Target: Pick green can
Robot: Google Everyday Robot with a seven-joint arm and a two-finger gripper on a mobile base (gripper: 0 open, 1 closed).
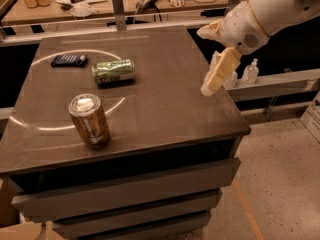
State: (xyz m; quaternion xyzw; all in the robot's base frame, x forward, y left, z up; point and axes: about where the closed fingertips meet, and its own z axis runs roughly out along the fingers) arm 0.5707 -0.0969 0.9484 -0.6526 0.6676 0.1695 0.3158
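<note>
Shiny green can [114, 71], a small metal drink can with pale label markings and silver ends, lies on its side on the dark brown table [165, 109], left of centre in the upper part of the frame. Just to its upper left lies a flat dark blue rectangular object [70, 60]. Lower left of the green can, nearer the table's front edge, a brown-gold can with a silver top [90, 120] stands upright, apart from it. A thin pale ring of light [120, 105] curves across the tabletop, passing between the two cans.

The cream-coloured end effector [209, 88] hangs over the table's right edge, right of centre, pointing down and left from the white arm [265, 16] that enters at the upper right corner. It is well apart from the green can and holds nothing; it is open.
</note>
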